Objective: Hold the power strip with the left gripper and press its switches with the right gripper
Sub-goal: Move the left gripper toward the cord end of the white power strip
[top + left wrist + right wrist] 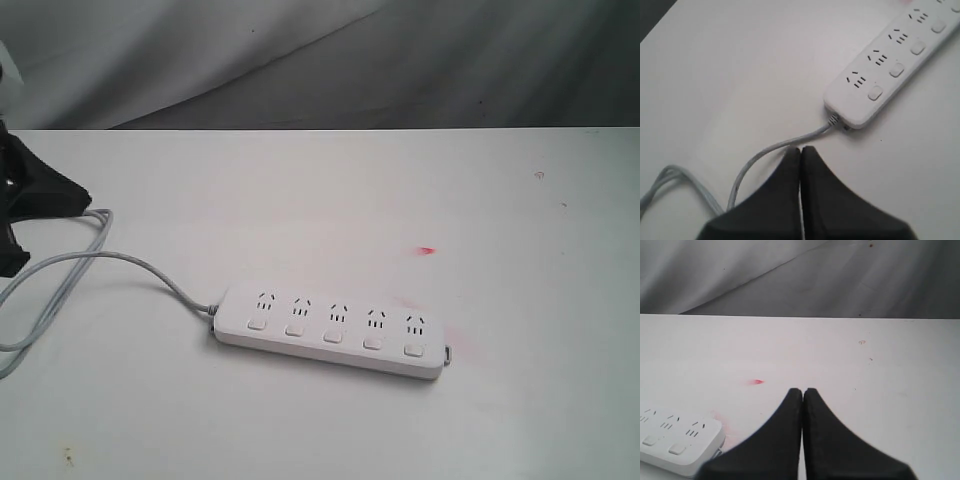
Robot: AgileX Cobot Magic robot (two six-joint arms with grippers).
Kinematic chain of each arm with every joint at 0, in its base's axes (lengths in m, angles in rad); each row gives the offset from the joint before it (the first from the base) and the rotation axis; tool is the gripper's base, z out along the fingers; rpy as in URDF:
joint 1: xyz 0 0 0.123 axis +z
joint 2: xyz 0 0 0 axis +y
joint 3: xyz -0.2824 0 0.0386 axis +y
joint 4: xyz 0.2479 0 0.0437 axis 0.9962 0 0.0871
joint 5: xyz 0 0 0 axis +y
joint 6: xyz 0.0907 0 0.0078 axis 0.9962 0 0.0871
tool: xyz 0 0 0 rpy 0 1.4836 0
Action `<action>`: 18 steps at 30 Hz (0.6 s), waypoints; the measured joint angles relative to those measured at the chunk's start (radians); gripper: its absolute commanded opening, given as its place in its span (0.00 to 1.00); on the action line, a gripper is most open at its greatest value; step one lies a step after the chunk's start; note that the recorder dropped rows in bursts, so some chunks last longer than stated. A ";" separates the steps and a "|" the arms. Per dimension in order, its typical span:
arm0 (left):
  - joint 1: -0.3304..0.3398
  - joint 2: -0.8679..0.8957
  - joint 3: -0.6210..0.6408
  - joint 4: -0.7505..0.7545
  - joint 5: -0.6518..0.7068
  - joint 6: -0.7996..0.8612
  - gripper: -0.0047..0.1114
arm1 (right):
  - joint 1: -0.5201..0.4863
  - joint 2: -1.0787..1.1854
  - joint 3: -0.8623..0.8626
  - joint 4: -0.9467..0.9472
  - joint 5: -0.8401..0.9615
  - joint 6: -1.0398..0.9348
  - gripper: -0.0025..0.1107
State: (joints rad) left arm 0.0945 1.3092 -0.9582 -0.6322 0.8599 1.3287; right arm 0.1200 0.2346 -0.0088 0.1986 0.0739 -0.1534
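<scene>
A plain white table (300, 200) filled most of the scene. Behind it hung a grey cloth backdrop (400, 60) with soft folds and a few dark specks. The tabletop was not quite clean. A small red mark (427, 250) sat beyond the power strip (330, 333), toward the backdrop. A faint pink smear (455, 338) tinted the surface just beside the strip's cordless end (the right wrist view showed the same smear by the strip's corner). A tiny dark scuff (540, 175) lay well apart from the strip, off past that same end and nearer the backdrop.

The power strip lay flat on the table with its sockets up, its cordless end a little nearer the exterior camera than its cord end. Its five switches (331, 336) ran in a row, one below each socket set, with nothing touching them. The grey cord (130, 262) left one short end of the strip, curved away and looped over the table toward the left gripper (800, 150).

The left gripper hovered near the strip's cord end, just beside the cord and apart from the strip. Its two black fingers were pressed together with nothing between them. The right gripper (802, 391) hung over bare table off the strip's other end, clear of it, with its jaws likewise closed tight and empty.
</scene>
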 measured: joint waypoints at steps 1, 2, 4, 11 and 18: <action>0.000 0.021 0.000 -0.027 -0.001 0.067 0.05 | 0.000 0.000 0.000 0.000 0.000 0.000 0.02; 0.000 0.042 0.000 -0.058 -0.002 0.127 0.06 | 0.000 0.000 0.000 0.000 0.000 0.000 0.02; 0.000 0.079 0.000 -0.118 -0.011 0.232 0.10 | 0.000 0.000 0.000 0.000 0.000 0.000 0.02; 0.000 0.225 0.000 -0.272 -0.013 0.521 0.35 | 0.000 0.000 0.000 0.000 0.000 0.000 0.02; 0.000 0.287 0.000 -0.315 0.000 0.601 0.64 | 0.000 0.000 0.000 0.000 0.000 0.000 0.02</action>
State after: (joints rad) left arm 0.0945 1.5965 -0.9582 -0.9468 0.8602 1.9300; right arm 0.1200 0.2346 -0.0088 0.1986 0.0739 -0.1534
